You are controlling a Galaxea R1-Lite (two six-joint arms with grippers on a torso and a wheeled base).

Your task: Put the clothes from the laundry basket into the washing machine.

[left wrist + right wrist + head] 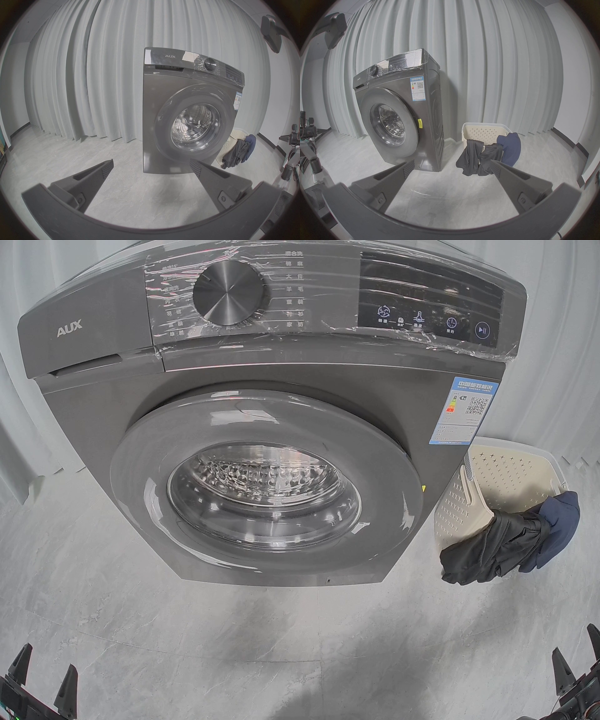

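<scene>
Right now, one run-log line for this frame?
washing machine door: closed | clothes: draped over laundry basket rim | left claw: open, empty | right claw: open, empty | step: door not yet opened

The left gripper (45,671), a dark two-fingered claw with pointed black plastic fingers (67,684), sits low in the head view's lower left corner. Its tips point up and forward, its jaws are spread apart, and it holds nothing. The right gripper (575,654), of the same dark build, sits in the lower right corner, likewise spread wide and empty. In each wrist view the two wedge-shaped fingers (90,181) (518,184) stand well apart.
</scene>
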